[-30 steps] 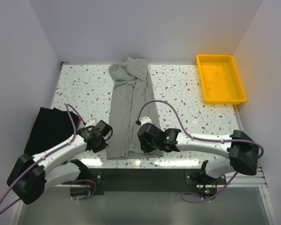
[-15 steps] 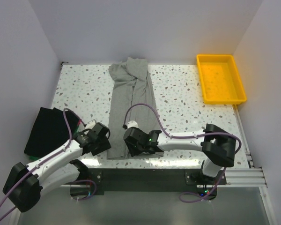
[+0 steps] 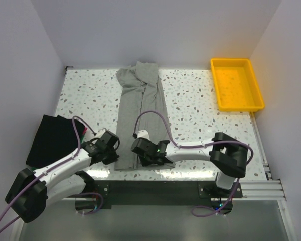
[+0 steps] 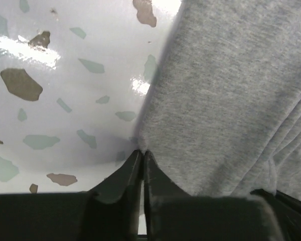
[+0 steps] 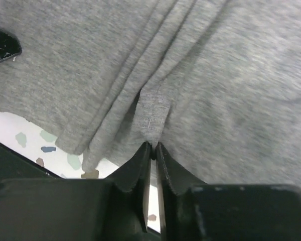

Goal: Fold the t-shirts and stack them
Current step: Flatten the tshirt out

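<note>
Your grey t-shirt (image 3: 140, 110) lies as a long, narrow strip down the middle of the tabletop (image 3: 190, 110). It runs from the back edge, where the cloth is bunched and rumpled, to the near edge between the two arms. Both long sides are folded in, and you can see the lengthwise creases in the right wrist view.

Both arms are low at the near end of that strip. The left hand (image 4: 141, 151) is at the shirt's left border. Its fingers are closed to a thin slit, and the cloth's edge runs right into their tips, so it is pinching the hem where fabric meets bare speckled surface. The right hand (image 5: 151, 146) sits over the shirt, close to its near hem. Its fingers are also closed to a sliver, gripping a small raised tuck of grey cloth beside the folded layers.

From overhead, the two hands sit near each other at the shirt's bottom end — left one at the side edge, right one on top of the cloth.

A black t-shirt (image 3: 52, 138) lies folded at the near left of the tabletop, beside the left arm and apart from the grey one. The yellow tray (image 3: 218, 85) sits at the far right corner, well apart from the shirts.
</note>
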`<state>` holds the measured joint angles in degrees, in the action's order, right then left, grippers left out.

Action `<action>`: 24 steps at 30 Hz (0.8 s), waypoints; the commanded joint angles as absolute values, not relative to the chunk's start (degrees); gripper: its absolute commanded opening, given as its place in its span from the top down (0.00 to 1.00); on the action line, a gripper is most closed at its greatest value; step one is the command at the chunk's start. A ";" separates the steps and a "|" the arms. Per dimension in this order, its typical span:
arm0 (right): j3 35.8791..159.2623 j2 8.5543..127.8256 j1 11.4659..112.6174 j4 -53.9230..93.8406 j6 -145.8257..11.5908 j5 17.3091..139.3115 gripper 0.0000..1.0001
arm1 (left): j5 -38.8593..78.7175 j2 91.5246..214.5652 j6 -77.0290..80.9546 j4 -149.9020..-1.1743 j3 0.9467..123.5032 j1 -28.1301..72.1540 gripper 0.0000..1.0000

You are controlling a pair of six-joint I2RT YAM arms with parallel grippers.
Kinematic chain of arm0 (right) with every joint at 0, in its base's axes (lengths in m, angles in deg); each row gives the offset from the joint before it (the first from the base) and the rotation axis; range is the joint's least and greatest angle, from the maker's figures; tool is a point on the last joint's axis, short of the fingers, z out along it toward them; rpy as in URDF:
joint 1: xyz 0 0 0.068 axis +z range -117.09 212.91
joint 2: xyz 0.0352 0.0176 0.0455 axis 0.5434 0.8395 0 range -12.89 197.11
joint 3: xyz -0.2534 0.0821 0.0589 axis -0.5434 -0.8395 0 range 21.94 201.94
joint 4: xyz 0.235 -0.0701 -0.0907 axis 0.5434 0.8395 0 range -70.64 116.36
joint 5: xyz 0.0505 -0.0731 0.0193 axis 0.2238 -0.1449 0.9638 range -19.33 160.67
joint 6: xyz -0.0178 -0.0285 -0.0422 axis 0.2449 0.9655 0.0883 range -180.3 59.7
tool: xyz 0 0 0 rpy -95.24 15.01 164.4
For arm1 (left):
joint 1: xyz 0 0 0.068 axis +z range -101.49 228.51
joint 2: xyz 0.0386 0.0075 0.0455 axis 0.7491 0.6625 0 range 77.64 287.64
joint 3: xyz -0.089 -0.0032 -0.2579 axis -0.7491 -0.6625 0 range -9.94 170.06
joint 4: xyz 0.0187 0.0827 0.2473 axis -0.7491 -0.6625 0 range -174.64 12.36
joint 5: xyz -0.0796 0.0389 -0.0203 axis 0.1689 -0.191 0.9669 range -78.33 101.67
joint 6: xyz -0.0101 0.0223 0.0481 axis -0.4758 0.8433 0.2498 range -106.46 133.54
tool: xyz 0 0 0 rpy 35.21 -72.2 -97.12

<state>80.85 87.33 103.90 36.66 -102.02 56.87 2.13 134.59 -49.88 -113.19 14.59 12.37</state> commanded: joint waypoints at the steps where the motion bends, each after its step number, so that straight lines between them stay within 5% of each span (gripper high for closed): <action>1: 80.47 81.16 104.19 38.42 -103.37 51.35 0.89 | 1.21 135.73 -49.30 -114.38 14.14 12.04 0.96; 24: 71.86 41.52 95.69 69.53 -100.30 36.83 0.89 | -6.43 136.61 -50.62 -127.03 24.06 12.04 1.00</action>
